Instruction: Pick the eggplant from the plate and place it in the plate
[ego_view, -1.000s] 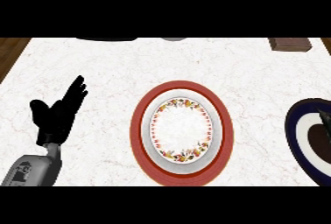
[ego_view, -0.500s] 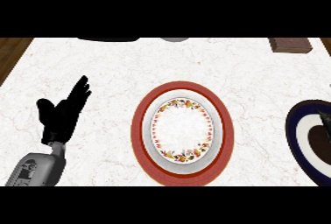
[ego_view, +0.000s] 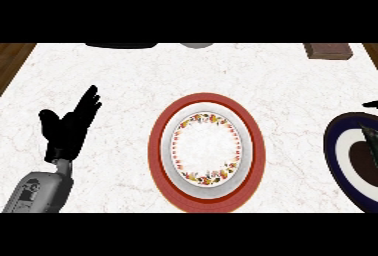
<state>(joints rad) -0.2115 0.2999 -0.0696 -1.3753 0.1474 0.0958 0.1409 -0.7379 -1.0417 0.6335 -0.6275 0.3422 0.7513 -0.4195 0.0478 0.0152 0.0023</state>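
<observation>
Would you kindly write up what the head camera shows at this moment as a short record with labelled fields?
surface: white marbled counter
centre: red-rimmed plate with a floral-bordered inner plate, nothing on it
right edge: dark blue plate, partly cut off by the frame, with a dark shape at its middle that cannot be identified
left hand: left hand open, fingers up, at the view's left, apart from both plates
right hand: not clearly in view
eggplant: not identifiable
far edge: brown block, dark and grey items cut off
</observation>
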